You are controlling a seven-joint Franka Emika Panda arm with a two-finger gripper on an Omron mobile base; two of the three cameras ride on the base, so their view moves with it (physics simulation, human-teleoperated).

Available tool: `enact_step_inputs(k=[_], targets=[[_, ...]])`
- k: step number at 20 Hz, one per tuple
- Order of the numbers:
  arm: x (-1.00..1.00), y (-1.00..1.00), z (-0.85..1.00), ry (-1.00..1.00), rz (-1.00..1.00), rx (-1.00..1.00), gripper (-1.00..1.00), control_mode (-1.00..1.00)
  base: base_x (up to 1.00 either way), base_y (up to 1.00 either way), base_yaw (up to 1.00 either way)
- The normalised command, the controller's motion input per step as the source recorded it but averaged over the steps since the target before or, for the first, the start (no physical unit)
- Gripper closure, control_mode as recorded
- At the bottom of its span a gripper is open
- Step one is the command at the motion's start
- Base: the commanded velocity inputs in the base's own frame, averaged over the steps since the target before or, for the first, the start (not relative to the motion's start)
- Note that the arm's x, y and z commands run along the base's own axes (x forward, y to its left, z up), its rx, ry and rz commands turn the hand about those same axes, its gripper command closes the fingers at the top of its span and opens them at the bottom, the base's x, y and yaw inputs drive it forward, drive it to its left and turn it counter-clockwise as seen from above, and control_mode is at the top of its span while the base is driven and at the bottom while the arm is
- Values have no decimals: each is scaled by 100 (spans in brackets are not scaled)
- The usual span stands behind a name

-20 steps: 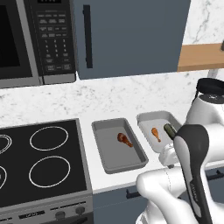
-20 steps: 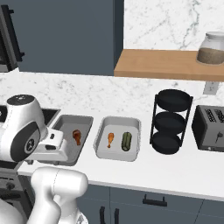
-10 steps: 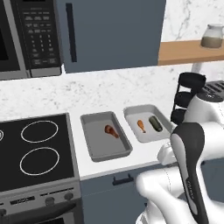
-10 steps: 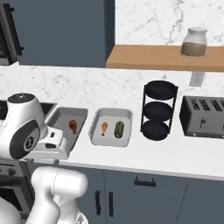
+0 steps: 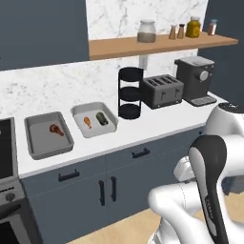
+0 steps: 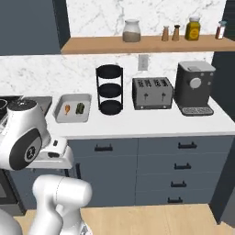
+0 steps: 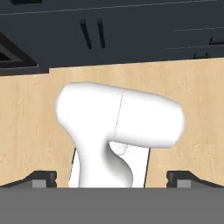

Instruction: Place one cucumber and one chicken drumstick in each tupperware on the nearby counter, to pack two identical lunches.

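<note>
Base has backed away rightward from bench. Tupperware left of black rack holds cucumber and drumstick; neighbouring tupperware lacks cucumber. Tool fingers apart, empty.

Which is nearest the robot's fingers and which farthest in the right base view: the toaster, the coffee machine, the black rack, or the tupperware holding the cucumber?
The fingers hang low at the left, in front of the cabinets.
1. tupperware, left end of the counter.
2. black rack, just right of it.
3. toaster, mid-counter.
4. coffee machine, far right.
</note>
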Motion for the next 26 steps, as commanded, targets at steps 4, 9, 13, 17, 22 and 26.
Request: enact_step_inputs(k=[4,9,13,17,22,26], targets=[[0,0,0,0,0,0,-100,100,-4,-99,-37],[0,0,0,0,0,0,-100,100,2,-92,-29],[0,0,0,0,0,0,-100,100,11,-100,-27],[0,0,0,0,0,0,-100,100,53,-100,-24],[0,0,0,0,0,0,-100,100,65,-100,-16],[0,0,0,0,0,0,-100,100,60,-90,-6]])
